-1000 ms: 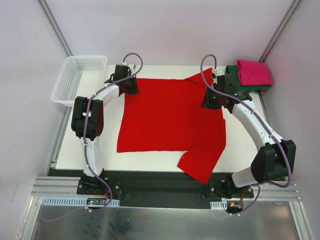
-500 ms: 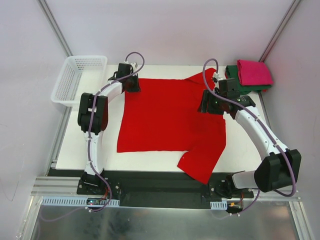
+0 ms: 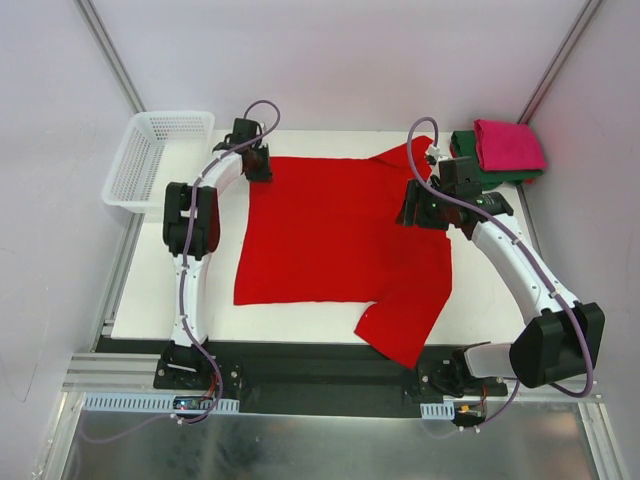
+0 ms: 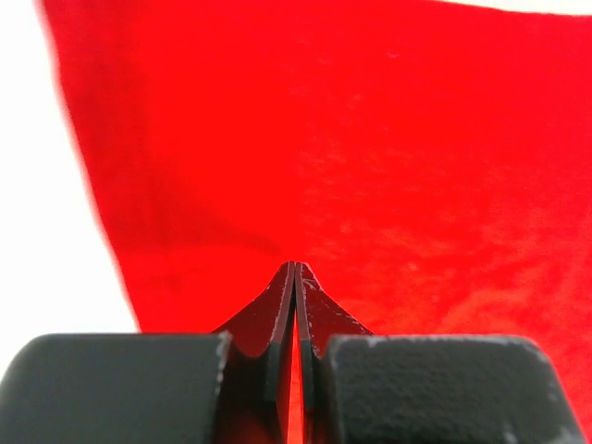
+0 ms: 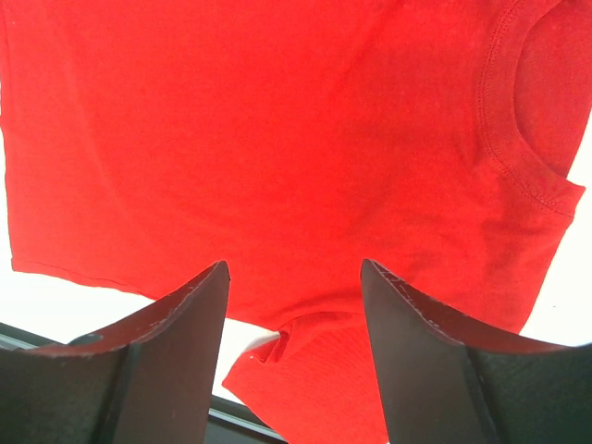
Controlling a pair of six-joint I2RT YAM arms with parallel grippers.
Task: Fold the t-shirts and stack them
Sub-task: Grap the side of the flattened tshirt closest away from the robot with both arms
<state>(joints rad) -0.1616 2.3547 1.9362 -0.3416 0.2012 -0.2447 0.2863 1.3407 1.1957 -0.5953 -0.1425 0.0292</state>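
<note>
The bright red t-shirt (image 3: 340, 235) lies spread flat on the white table, one sleeve hanging off the near edge (image 3: 400, 335). My left gripper (image 3: 257, 166) sits at the shirt's far left corner. In the left wrist view its fingers (image 4: 295, 265) are pressed together with nothing between them. My right gripper (image 3: 413, 212) hovers open over the shirt's right side. In the right wrist view (image 5: 294, 268) nothing is between its fingers, and the collar (image 5: 504, 139) shows at upper right. The magenta t-shirt (image 3: 508, 143) lies folded on the dark green one (image 3: 468, 158) at the far right.
A white mesh basket (image 3: 150, 160) stands at the far left, off the table's corner. Bare white table (image 3: 150, 290) shows left of the shirt. Grey walls and frame posts close in the sides and back.
My left arm's elbow has swung toward the far side and its gripper has shifted slightly toward the far left corner. My right gripper rose slightly, then held. The shirt lies as before.
</note>
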